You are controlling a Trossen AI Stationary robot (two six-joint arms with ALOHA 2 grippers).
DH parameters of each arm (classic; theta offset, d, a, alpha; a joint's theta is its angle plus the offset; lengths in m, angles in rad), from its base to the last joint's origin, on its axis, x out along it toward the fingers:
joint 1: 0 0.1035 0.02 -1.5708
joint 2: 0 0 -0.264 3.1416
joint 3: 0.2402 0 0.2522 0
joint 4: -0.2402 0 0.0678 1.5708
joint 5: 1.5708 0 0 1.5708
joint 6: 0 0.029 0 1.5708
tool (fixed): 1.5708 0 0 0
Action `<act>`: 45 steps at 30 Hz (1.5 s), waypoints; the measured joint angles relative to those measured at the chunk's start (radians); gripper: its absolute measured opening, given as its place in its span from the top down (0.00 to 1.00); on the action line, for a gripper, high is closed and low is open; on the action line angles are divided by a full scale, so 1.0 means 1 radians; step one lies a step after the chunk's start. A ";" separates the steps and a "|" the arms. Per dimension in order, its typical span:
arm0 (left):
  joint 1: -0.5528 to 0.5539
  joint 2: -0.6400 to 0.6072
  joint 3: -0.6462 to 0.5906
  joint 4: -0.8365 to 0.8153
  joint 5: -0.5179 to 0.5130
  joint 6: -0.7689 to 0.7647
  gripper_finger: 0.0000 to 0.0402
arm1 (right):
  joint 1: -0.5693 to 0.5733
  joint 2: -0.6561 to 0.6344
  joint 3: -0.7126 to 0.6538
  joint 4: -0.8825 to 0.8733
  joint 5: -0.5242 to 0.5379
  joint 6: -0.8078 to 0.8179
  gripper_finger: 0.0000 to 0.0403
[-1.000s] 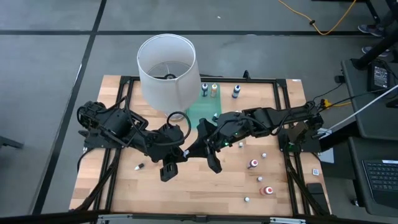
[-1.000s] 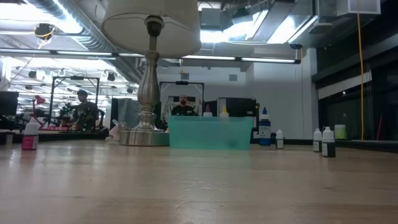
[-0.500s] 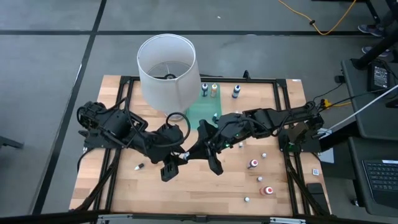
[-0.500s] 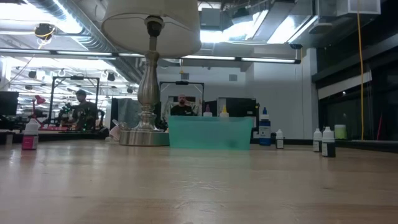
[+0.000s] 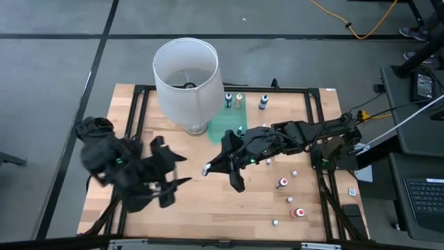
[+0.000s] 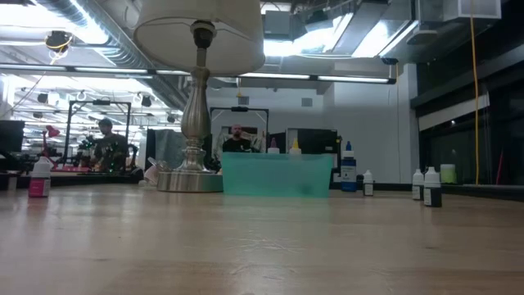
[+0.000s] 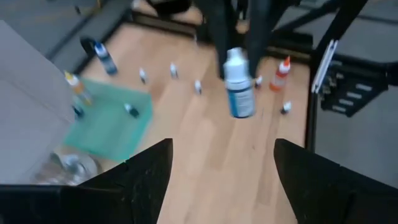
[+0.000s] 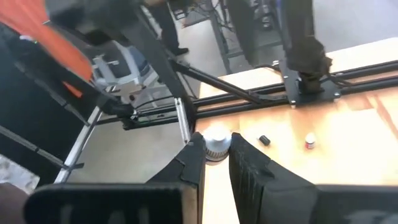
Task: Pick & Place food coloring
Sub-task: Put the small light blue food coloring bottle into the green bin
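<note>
The right gripper (image 5: pixel 210 169) was clamped on one food coloring bottle (image 7: pixel 238 89), pinching it by its white cap (image 8: pixel 216 142), above the table (image 5: pixel 229 208) just in front of the green tray (image 5: pixel 225 125). The left gripper (image 5: pixel 173 182), fingers spread wide and holding nothing, sat further from the tray, toward the table's front-left. Other small bottles stood in the tray (image 5: pixel 238 101) and lay scattered to its front-right (image 5: pixel 283 182). The white lampshade (image 5: pixel 186 76) stood just left of the tray.
</note>
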 joint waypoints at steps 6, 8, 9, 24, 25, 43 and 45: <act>-0.110 -0.041 0.000 -0.009 -0.190 -0.002 0.33 | 0.000 -0.026 0.002 -0.168 0.156 0.040 0.86; -0.133 -0.053 0.000 -0.009 -0.234 -0.001 0.33 | 0.000 -0.039 0.002 -0.234 0.218 0.071 0.86; -0.146 -0.058 0.000 -0.009 -0.252 0.000 0.33 | 0.000 -0.045 0.002 -0.273 0.250 0.088 0.86; -0.227 -0.079 0.000 -0.007 -0.361 -0.028 0.33 | -0.146 -0.148 0.001 -0.597 0.453 0.101 0.87; -0.227 -0.079 0.000 -0.007 -0.362 -0.028 0.33 | -0.176 -0.156 0.001 -0.598 0.449 0.072 0.87; -0.223 -0.079 0.000 -0.007 -0.418 -0.145 0.33 | -0.692 -0.169 -0.005 -0.535 0.043 -0.459 0.87; -0.223 -0.079 0.000 -0.007 -0.424 -0.145 0.33 | -0.719 -0.155 -0.005 -0.532 0.012 -0.502 0.87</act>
